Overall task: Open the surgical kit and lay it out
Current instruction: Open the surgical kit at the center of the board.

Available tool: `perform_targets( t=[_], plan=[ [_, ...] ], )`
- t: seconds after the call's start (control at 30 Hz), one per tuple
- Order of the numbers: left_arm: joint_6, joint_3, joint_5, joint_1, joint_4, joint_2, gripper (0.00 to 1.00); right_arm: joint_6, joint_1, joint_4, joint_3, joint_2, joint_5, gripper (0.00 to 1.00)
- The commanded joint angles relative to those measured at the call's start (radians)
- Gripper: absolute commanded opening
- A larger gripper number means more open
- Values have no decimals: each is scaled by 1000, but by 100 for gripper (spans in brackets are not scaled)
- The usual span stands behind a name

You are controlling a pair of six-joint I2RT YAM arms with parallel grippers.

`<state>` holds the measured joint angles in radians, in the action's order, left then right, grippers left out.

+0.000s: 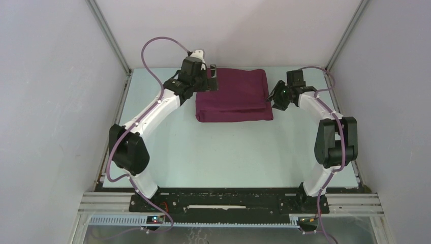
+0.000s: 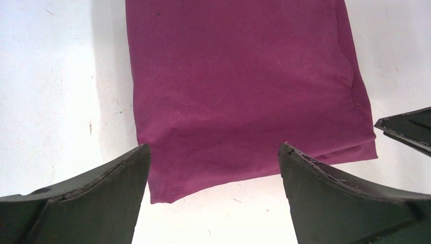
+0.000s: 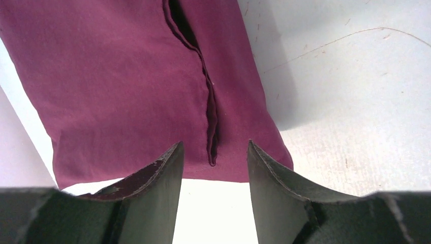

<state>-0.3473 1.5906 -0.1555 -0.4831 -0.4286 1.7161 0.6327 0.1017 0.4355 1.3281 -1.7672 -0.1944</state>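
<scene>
The surgical kit is a folded maroon-purple cloth wrap [image 1: 233, 95] lying at the far middle of the table. It fills the left wrist view [image 2: 239, 86] and the right wrist view [image 3: 117, 86], where a folded flap edge runs down its right side. The mesh tray and steel instruments are hidden inside. My left gripper [image 1: 213, 77] is open over the wrap's far left corner, holding nothing [image 2: 213, 152]. My right gripper [image 1: 273, 97] is open just off the wrap's right edge, its jaws either side of the flap's end [image 3: 213, 150].
The pale table [image 1: 223, 152] is enclosed by white walls on the left, right and back. Both arms reach forward along the sides. The right gripper's fingertip [image 2: 406, 129] shows at the right edge of the left wrist view.
</scene>
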Motion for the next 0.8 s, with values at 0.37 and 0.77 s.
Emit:
perform_targets(
  t=[0.37,0.77],
  plan=[
    [49,-28,23,-40,95,-17,100,52,54,-33,-4,-3,5,56],
    [145,52,42,-120,156,68,100,74,62,-48,-15,-14,11,54]
  ],
)
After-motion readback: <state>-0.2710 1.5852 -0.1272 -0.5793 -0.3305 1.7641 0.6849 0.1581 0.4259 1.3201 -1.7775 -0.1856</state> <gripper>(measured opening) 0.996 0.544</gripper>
